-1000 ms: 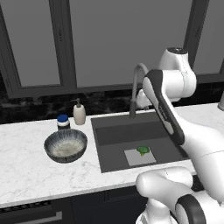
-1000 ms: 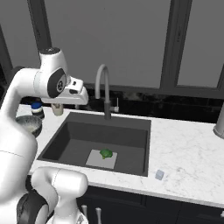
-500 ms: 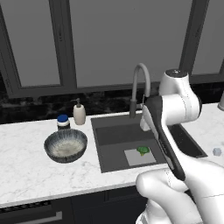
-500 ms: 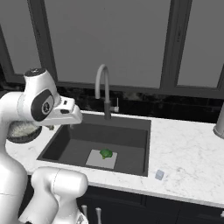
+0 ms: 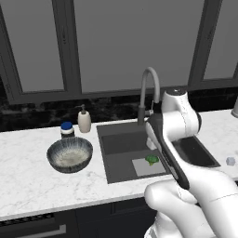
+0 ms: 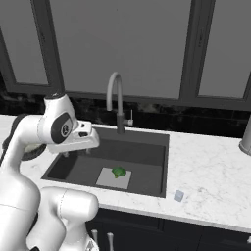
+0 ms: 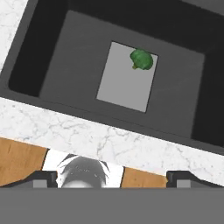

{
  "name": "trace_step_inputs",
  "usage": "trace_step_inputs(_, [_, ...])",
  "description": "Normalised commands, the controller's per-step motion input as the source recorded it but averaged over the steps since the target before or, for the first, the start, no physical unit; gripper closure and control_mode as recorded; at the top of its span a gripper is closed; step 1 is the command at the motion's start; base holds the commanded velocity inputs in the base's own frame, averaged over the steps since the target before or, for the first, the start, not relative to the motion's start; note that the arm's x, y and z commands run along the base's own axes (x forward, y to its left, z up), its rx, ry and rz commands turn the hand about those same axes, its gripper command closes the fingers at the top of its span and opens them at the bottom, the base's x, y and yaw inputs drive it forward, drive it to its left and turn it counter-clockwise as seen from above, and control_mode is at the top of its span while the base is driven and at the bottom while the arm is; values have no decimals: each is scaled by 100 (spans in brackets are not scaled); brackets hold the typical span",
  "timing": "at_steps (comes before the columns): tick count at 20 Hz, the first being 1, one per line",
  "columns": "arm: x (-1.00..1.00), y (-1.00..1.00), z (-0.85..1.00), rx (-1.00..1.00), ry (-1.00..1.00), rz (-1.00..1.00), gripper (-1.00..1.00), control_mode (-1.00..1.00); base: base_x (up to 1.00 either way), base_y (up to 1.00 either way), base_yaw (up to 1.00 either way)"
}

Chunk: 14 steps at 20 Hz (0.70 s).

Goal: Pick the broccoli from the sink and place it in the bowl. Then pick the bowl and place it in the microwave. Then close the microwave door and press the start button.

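**Ana:** We're looking at the dark grey rectangular recessed sink [image 5: 139, 153], and there's the small bright green lumpy broccoli floret [image 5: 152, 160], sitting on the pale square patch [image 6: 113, 178] of the basin floor, towards that patch's far edge.

**Ben:** The hand view confirms it, Ana: the broccoli [image 7: 141, 59] lies at one corner of that pale square, nothing touching it. And the tool [image 7: 111, 177]? Its two dark finger tips stand far apart at the bottom of that view, with nothing between them.

**Ana:** Spread wide, empty. From the right base camera the tool [image 6: 76, 153] hangs under the white arm at the near left part of the sink [image 6: 147, 184], above the basin and well clear of the broccoli [image 6: 118, 171].

**Ben:** Over on the white marbled desk [image 5: 28, 181], left of the sink, stands the round deep bowl [image 5: 69, 155], mottled blue-grey outside, speckled whitish inside, upright and with nothing in it.

**Ana:** Just behind the bowl there's a small blue-lidded jar [image 5: 67, 129], and beside that a cream pump bottle [image 5: 84, 120].

**Ben:** The curved grey faucet [image 6: 116, 105] rises at the back of the basin, and a small pale cube [image 6: 179, 196] rests on the desk to the sink's right.
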Motion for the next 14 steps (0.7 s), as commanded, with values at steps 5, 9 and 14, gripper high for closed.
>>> trace_step_inputs(5, [63,0,-38,-5,14,1,-100,-100,0,0,0])
trace_step_inputs(9, [41,-15,-49,-5,3,0,-100,-100,0,0,0])
trace_step_inputs(14, [22,-25,-51,-1,0,0,-100,-100,0,0,0])
